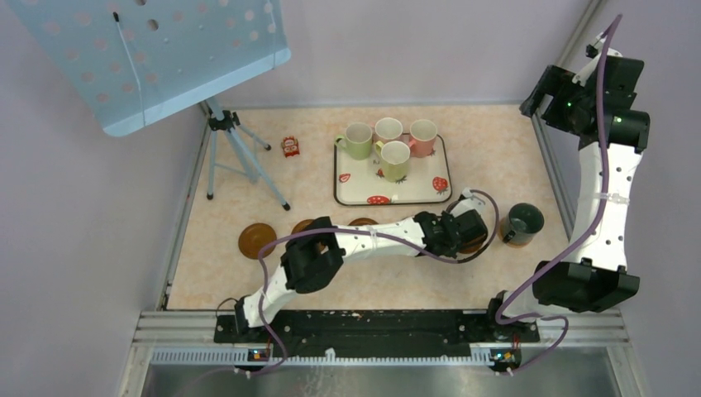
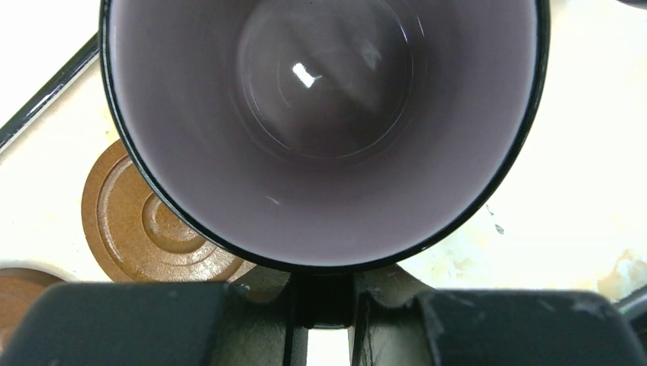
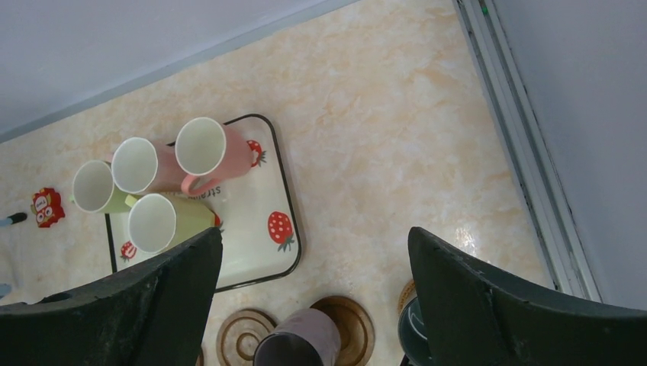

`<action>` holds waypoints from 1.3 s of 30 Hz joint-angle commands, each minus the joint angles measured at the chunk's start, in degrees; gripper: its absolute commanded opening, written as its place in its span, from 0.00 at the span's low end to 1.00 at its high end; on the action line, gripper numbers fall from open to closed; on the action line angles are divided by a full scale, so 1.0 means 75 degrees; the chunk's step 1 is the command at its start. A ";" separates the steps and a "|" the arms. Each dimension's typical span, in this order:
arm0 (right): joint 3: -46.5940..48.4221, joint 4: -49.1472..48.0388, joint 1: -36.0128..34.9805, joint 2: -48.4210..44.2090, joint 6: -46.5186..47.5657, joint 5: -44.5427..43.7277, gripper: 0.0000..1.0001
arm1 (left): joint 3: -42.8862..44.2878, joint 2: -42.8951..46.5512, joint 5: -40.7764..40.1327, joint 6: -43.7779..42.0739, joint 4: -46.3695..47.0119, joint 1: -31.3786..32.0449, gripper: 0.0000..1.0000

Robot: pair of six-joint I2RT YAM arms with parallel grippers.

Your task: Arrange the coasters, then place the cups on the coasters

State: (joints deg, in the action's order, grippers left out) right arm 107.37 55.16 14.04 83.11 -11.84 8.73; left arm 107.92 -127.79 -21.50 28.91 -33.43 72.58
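Observation:
My left gripper [image 2: 322,305] is shut on the handle of the purple-grey cup [image 2: 324,114], whose inside fills the left wrist view. The cup [image 3: 301,343] sits at a brown coaster [image 3: 351,320]; I cannot tell whether it rests on it. From above, the left gripper [image 1: 459,231] reaches right, near the dark cup [image 1: 522,222] on a tan coaster [image 3: 407,293]. More coasters [image 1: 257,241] [image 1: 303,225] [image 1: 362,222] lie in a row. Two green cups [image 1: 357,141] [image 1: 395,160] and two pink cups [image 1: 388,130] [image 1: 422,136] stand on the tray. My right gripper [image 3: 317,232] is open, raised and empty.
The white strawberry-print tray [image 1: 413,192] lies at the back centre. A tripod [image 1: 236,153] holding a blue perforated board [image 1: 165,58] stands at the back left, with a small red item [image 1: 290,146] beside it. A metal rail [image 1: 555,178] runs along the right edge.

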 commanded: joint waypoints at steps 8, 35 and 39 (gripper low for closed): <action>-0.0133 -0.0023 0.0080 -0.0282 -0.0048 0.0120 0.90 | 0.0781 -0.0203 -0.0335 0.0256 0.0918 0.0015 0.00; -0.0579 -0.0108 0.0080 -0.0536 -0.0130 0.0204 0.90 | 0.0858 -0.0612 0.0466 0.0627 0.0836 0.0012 0.07; -0.0569 -0.0114 0.0069 -0.0535 -0.0136 0.0233 0.90 | 0.0834 -0.0616 0.0545 0.0646 0.0835 0.0014 0.11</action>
State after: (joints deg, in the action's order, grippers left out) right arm 103.07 55.75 14.04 81.47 -12.08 9.78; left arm 111.55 -133.05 -17.15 32.73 -31.29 72.51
